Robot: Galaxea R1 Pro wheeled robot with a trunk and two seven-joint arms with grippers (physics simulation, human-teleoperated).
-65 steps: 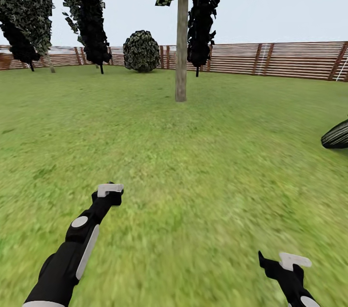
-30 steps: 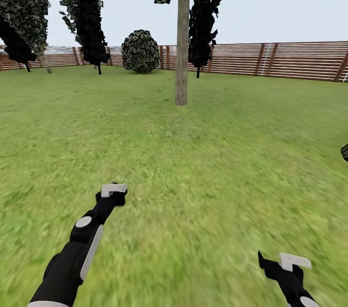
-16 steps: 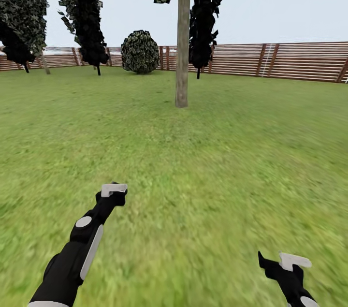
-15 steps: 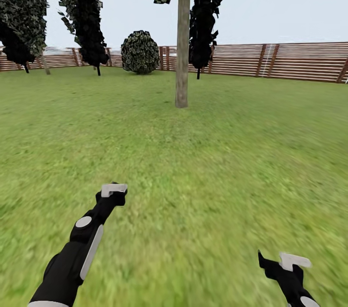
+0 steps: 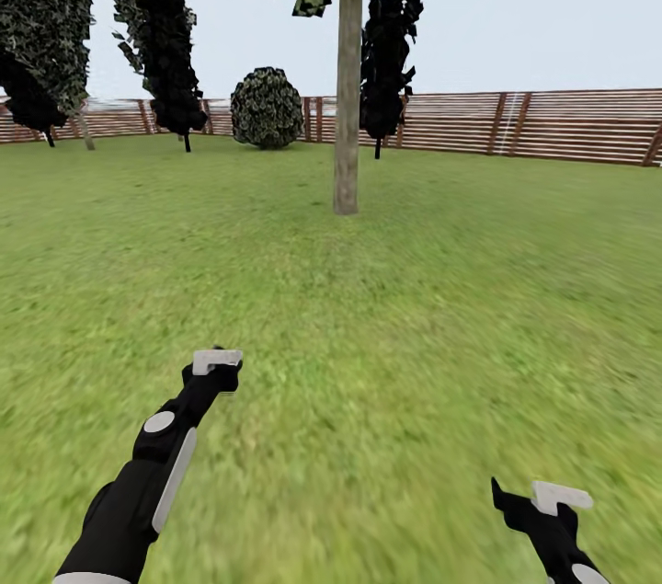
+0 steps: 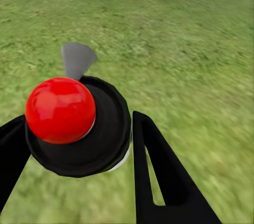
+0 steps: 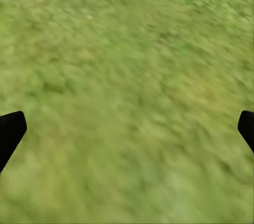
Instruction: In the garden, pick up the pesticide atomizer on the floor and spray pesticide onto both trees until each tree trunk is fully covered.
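Left gripper (image 6: 74, 144) clamped on the black, red-capped pesticide atomizer (image 6: 79, 123). Right gripper (image 7: 127, 128) fingers spread wide over blurry green grass (image 5: 386, 336); beige-grey mottled tree trunk (image 5: 348, 69) ahead

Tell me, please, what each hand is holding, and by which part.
The left hand holds the spray bottle by the sides of its round black body. The right hand is open and holds nothing.
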